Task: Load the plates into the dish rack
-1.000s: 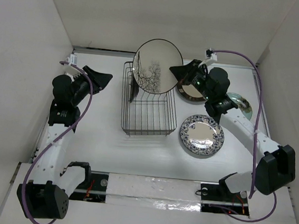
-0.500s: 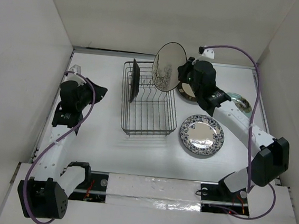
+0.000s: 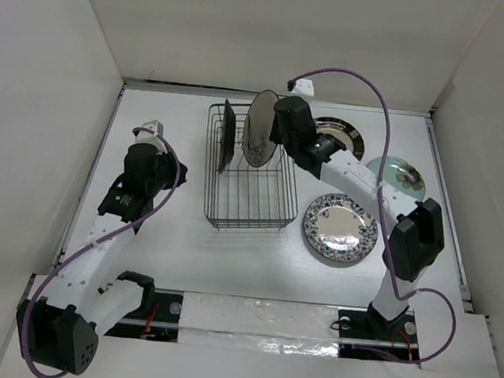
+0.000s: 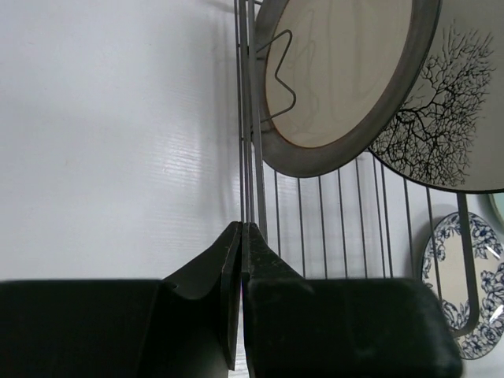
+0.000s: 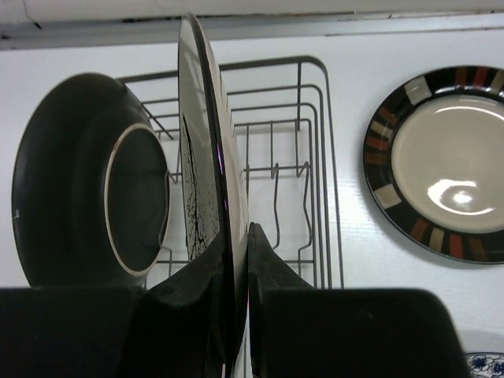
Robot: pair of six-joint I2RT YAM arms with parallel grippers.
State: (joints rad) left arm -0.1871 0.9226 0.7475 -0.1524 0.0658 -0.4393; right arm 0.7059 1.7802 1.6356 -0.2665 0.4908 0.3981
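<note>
My right gripper (image 3: 277, 140) is shut on the rim of the dark-rimmed silvery plate (image 3: 258, 141) with a black branch pattern. It holds the plate on edge over the far end of the black wire dish rack (image 3: 259, 209). The right wrist view shows its fingers (image 5: 236, 233) pinching that plate (image 5: 206, 150). A grey plate (image 3: 227, 135) stands on edge in the rack's far left; its dark back (image 5: 71, 181) faces the held plate. My left gripper (image 3: 172, 183) is shut and empty, left of the rack, fingers (image 4: 240, 236) pointing at the rack's wires (image 4: 250, 142).
Three plates lie flat right of the rack: a black-rimmed cream-centred one (image 3: 342, 137), a pale teal one (image 3: 398, 174) and a blue-and-white floral one (image 3: 340, 227). White walls close in the table on the left, far and right sides.
My right gripper carried the silvery plate left and down, turning it edge-on over the rack. My left arm swung nearer and rightwards, closer to the rack.
</note>
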